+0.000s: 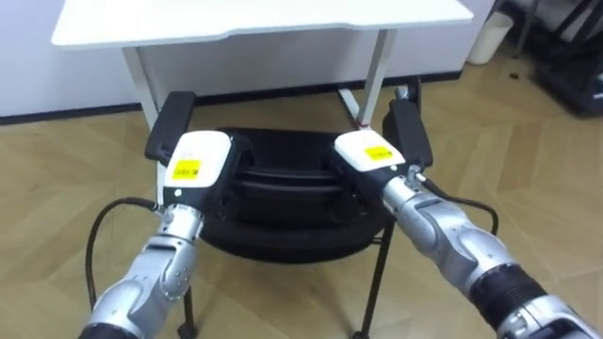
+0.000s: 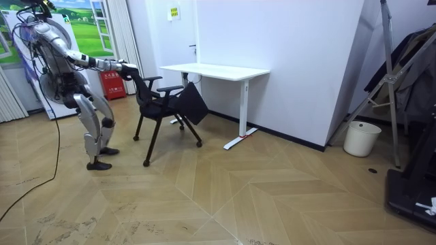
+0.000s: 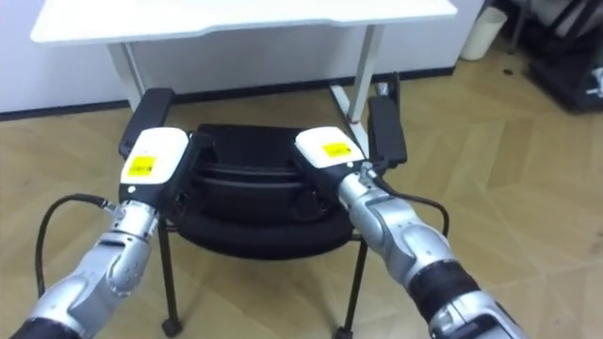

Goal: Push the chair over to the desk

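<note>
On the wooden herringbone floor (image 1: 75, 160), the black chair with armrests (image 1: 283, 151) stood near the white flat-topped desk (image 1: 264, 21). Our left hand (image 1: 195, 160) and right hand (image 1: 366, 153) lay atop its back; their fingers were hidden, so we could not tell the grip. We judged even pressure from both sides best, keeping it straight

We are seeing white desk (image 2: 216, 70) standing against white wall (image 2: 306, 54), herringbone wood floor (image 2: 272, 197) spreading below, white bin (image 2: 361, 138) sitting rightward, green landscape picture (image 2: 85, 27) hanging left.
</note>
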### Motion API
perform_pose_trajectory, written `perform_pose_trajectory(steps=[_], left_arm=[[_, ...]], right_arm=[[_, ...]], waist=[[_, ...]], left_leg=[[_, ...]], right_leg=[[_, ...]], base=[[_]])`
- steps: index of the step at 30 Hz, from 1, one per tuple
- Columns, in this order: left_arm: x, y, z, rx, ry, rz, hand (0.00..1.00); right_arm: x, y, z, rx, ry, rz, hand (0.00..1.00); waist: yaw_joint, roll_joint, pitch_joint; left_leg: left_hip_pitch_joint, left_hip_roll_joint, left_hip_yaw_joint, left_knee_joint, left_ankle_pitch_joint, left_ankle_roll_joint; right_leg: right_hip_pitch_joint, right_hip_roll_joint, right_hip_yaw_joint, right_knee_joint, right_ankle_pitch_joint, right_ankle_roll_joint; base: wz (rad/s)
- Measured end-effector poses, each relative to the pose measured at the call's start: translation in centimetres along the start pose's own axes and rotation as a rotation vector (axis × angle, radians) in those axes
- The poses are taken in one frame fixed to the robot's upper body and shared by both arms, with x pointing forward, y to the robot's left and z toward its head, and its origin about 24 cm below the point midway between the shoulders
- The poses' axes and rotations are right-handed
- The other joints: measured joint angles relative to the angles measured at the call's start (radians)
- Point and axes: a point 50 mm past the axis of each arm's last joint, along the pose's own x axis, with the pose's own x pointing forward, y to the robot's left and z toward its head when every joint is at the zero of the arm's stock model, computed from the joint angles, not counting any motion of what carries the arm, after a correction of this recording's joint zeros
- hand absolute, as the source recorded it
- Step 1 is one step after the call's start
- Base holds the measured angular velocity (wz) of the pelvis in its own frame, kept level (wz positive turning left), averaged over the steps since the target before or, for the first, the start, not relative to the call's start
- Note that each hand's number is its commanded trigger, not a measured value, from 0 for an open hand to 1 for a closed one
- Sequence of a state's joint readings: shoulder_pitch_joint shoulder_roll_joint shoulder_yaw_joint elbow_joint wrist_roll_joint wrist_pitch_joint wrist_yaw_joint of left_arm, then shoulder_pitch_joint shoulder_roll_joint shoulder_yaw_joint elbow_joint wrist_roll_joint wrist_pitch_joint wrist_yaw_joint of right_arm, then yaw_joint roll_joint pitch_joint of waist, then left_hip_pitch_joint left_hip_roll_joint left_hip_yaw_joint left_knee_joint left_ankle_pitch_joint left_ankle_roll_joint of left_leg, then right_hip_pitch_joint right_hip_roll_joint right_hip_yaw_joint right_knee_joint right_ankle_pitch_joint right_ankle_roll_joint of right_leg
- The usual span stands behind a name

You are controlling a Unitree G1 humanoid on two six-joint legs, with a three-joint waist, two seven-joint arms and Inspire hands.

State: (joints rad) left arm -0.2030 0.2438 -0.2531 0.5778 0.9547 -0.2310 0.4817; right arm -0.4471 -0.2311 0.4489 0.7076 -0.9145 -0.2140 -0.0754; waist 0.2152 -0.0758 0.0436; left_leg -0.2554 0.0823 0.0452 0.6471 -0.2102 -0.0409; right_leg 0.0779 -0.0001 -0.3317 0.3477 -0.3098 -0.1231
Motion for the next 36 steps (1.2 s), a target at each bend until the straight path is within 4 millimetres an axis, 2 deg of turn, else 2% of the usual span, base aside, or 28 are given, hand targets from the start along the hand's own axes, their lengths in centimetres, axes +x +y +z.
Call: perform_pose_trajectory(steps=[1,2,4,5,7,8,9,13,14,15,16,17,18,19,20,21,22,23,25,27,28,30,31,32,33,34,35,36], left_arm=[[-0.1,-0.1,0.1,-0.002,-0.003,-0.002,1.00],[-0.1,-0.1,0.2,-0.004,-0.005,-0.004,1.00],[-0.2,0.0,0.2,-0.002,-0.010,-0.008,1.00],[-0.2,0.2,0.1,0.003,-0.009,-0.005,1.00],[0.0,0.6,0.1,0.012,-0.007,-0.005,1.00],[0.0,0.7,0.1,0.014,-0.007,-0.004,1.00],[0.0,0.7,0.1,0.014,-0.006,-0.005,1.00],[0.2,0.9,0.3,0.007,-0.001,-0.013,1.00],[0.2,0.7,0.4,0.004,0.000,-0.023,1.00],[0.2,0.6,0.4,0.003,0.000,-0.030,1.00],[0.2,0.5,0.5,0.004,-0.002,-0.047,1.00],[0.1,0.3,0.5,0.006,-0.008,-0.060,1.00],[0.0,0.3,0.5,0.005,-0.011,-0.063,1.00],[0.0,0.1,0.5,0.003,-0.015,-0.070,1.00],[-0.1,0.0,0.5,0.001,-0.015,-0.074,1.00],[-0.1,0.0,0.5,0.001,-0.014,-0.074,1.00],[-0.1,0.0,0.4,0.002,-0.014,-0.069,1.00],[0.0,0.1,0.4,0.006,-0.019,-0.065,1.00],[0.1,0.3,0.2,0.011,-0.027,-0.067,1.00],[0.0,0.2,0.1,0.007,-0.027,-0.079,1.00],[-0.1,0.1,0.1,0.006,-0.034,-0.087,1.00],[-0.3,0.0,0.0,0.011,-0.038,-0.093,1.00],[-0.4,-0.1,0.0,0.016,-0.040,-0.096,1.00],[-0.5,-0.2,-0.1,0.015,-0.038,-0.095,1.00],[-0.6,-0.3,-0.2,0.015,-0.039,-0.097,1.00],[-0.6,-0.3,-0.2,0.016,-0.040,-0.092,1.00],[-0.6,-0.2,-0.1,0.015,-0.044,-0.083,1.00],[-0.5,-0.2,0.0,0.010,-0.045,-0.079,1.00]], right_arm=[[-0.2,0.1,-0.1,-0.002,0.000,-0.003,1.00],[-0.3,0.2,-0.1,-0.002,0.000,-0.005,1.00],[-0.4,0.4,0.1,-0.003,-0.004,-0.013,1.00],[-0.4,0.4,0.2,-0.006,-0.007,-0.018,1.00],[-0.5,0.2,0.2,-0.008,-0.007,-0.033,1.00],[-0.5,0.2,0.3,-0.010,-0.005,-0.040,1.00],[-0.5,0.2,0.3,-0.012,-0.004,-0.041,1.00],[-0.5,-0.1,0.2,-0.019,-0.004,-0.049,1.00],[-0.6,0.0,0.1,-0.019,0.001,-0.042,1.00],[-0.6,0.2,0.1,-0.018,0.003,-0.035,1.00],[-0.7,0.4,0.0,-0.015,0.007,-0.025,1.00],[-0.9,0.8,-0.1,-0.008,0.013,-0.017,1.00],[-1.0,0.9,-0.2,-0.005,0.016,-0.017,1.00],[-1.2,1.3,-0.2,0.003,0.020,-0.016,1.00],[-1.3,1.4,-0.2,0.007,0.020,-0.016,1.00],[-1.3,1.4,-0.1,0.009,0.021,-0.016,1.00],[-1.2,1.4,-0.1,0.005,0.020,-0.021,1.00],[-1.2,1.3,0.0,0.003,0.022,-0.027,1.00],[-1.2,1.3,0.1,0.002,0.019,-0.030,1.00],[-1.3,1.7,0.2,0.009,0.020,-0.021,1.00],[-1.4,2.0,0.3,0.016,0.021,-0.015,1.00],[-1.6,2.3,0.4,0.023,0.020,-0.008,1.00],[-1.7,2.5,0.5,0.026,0.016,-0.004,1.00],[-1.8,2.6,0.5,0.028,0.010,-0.005,1.00],[-1.9,2.7,0.5,0.029,0.009,-0.004,1.00],[-2.0,2.7,0.4,0.026,0.008,-0.006,1.00],[-2.0,2.4,0.3,0.020,0.007,-0.013,1.00],[-2.1,2.4,0.2,0.018,0.008,-0.015,1.00]], waist=[[0.010,0.000,-0.0005],[0.012,-0.001,-0.0022],[0.016,-0.003,-0.0077],[0.010,-0.014,-0.0204],[0.009,-0.029,-0.0289],[0.011,-0.033,-0.0291],[0.013,-0.038,-0.0287],[0.017,-0.055,-0.0282],[0.019,-0.058,-0.0274],[0.019,-0.059,-0.0266],[0.021,-0.057,-0.0257],[0.021,-0.052,-0.0225],[0.022,-0.044,-0.0172],[0.017,-0.032,-0.0126],[0.014,-0.020,-0.0130],[0.011,-0.012,-0.0138],[0.009,0.000,-0.0194],[0.010,0.012,-0.0170],[0.007,0.020,-0.0150],[0.006,0.024,-0.0130],[0.006,0.026,-0.0110],[-0.006,0.021,-0.0135],[-0.024,0.014,-0.0178],[-0.040,0.012,-0.0197],[-0.050,0.010,-0.0229],[-0.055,0.007,-0.0308],[-0.066,0.007,-0.0330],[-0.074,0.011,-0.0339]], left_leg=[[-0.012,-0.016,0.027,-0.146,0.022,-0.001],[-0.012,-0.026,0.036,-0.224,0.046,0.003],[0.015,-0.060,0.030,-0.421,0.209,0.026],[0.043,-0.077,0.029,-0.475,0.277,0.035],[0.058,-0.096,0.037,-0.486,0.300,0.056],[0.062,-0.103,0.043,-0.468,0.314,0.067],[0.067,-0.113,0.053,-0.462,0.306,0.071],[0.087,-0.152,0.101,-0.413,0.223,0.095],[0.103,-0.165,0.109,-0.401,0.195,0.103],[0.112,-0.165,0.113,-0.393,0.180,0.109],[0.131,-0.167,0.122,-0.374,0.152,0.114],[0.148,-0.166,0.123,-0.351,0.119,0.119],[0.155,-0.164,0.119,-0.334,0.101,0.123],[0.168,-0.159,0.115,-0.307,0.072,0.128],[0.186,-0.154,0.112,-0.301,0.050,0.133],[0.193,-0.150,0.110,-0.302,0.042,0.135],[0.202,-0.140,0.108,-0.307,0.027,0.143],[0.216,-0.130,0.109,-0.321,0.026,0.140],[0.241,-0.122,0.109,-0.344,0.024,0.139],[0.283,-0.117,0.114,-0.367,0.016,0.136],[0.305,-0.112,0.108,-0.376,0.002,0.130],[0.322,-0.112,0.080,-0.373,-0.024,0.127],[0.335,-0.111,0.055,-0.373,-0.035,0.117],[0.351,-0.107,0.026,-0.371,-0.046,0.100],[0.358,-0.104,0.010,-0.371,-0.049,0.090],[0.371,-0.093,-0.007,-0.371,-0.058,0.070],[0.378,-0.086,-0.025,-0.374,-0.067,0.056],[0.379,-0.076,-0.035,-0.376,-0.070,0.050]], right_leg=[[0.011,-0.002,0.007,-0.011,-0.005,0.008],[0.018,-0.003,0.008,-0.015,-0.008,0.011],[0.047,-0.010,0.025,-0.021,-0.030,0.031],[0.049,-0.016,0.033,-0.023,-0.040,0.046],[0.056,-0.035,0.040,-0.029,-0.049,0.062],[0.072,-0.043,0.053,-0.044,-0.052,0.072],[0.079,-0.051,0.060,-0.048,-0.052,0.077],[0.109,-0.112,0.082,-0.030,-0.072,0.119],[0.111,-0.135,0.080,0.018,-0.082,0.137],[0.104,-0.148,0.080,0.059,-0.085,0.143],[0.072,-0.175,0.080,0.165,-0.082,0.153],[0.049,-0.199,0.062,0.269,-0.061,0.183],[0.042,-0.209,0.050,0.318,-0.041,0.187],[0.025,-0.226,0.038,0.401,0.007,0.184],[0.004,-0.237,0.034,0.462,0.062,0.180],[-0.012,-0.240,0.036,0.490,0.090,0.177],[-0.049,-0.242,0.036,0.541,0.101,0.175],[-0.099,-0.242,0.037,0.576,0.064,0.172],[-0.191,-0.241,0.049,0.580,0.031,0.169],[-0.254,-0.232,0.065,0.491,0.024,0.166],[-0.278,-0.213,0.076,0.383,0.031,0.164],[-0.300,-0.182,0.088,0.195,0.078,0.161],[-0.302,-0.165,0.097,0.077,0.134,0.156],[-0.290,-0.144,0.129,-0.024,0.220,0.150],[-0.273,-0.130,0.143,-0.043,0.252,0.144],[-0.245,-0.097,0.166,-0.054,0.275,0.128],[-0.232,-0.085,0.153,-0.057,0.302,0.110],[-0.227,-0.079,0.138,-0.054,0.299,0.110]], base=[[-0.12],[-0.17],[-0.17],[-0.08],[-0.10],[-0.22],[-0.25],[-0.19],[-0.06],[-0.12],[-0.17],[-0.13],[0.00],[0.00],[-0.07],[-0.21],[-0.18],[-0.14],[-0.02],[0.04],[0.15],[0.35],[0.65],[0.71],[0.64],[0.53],[0.47],[0.41]])
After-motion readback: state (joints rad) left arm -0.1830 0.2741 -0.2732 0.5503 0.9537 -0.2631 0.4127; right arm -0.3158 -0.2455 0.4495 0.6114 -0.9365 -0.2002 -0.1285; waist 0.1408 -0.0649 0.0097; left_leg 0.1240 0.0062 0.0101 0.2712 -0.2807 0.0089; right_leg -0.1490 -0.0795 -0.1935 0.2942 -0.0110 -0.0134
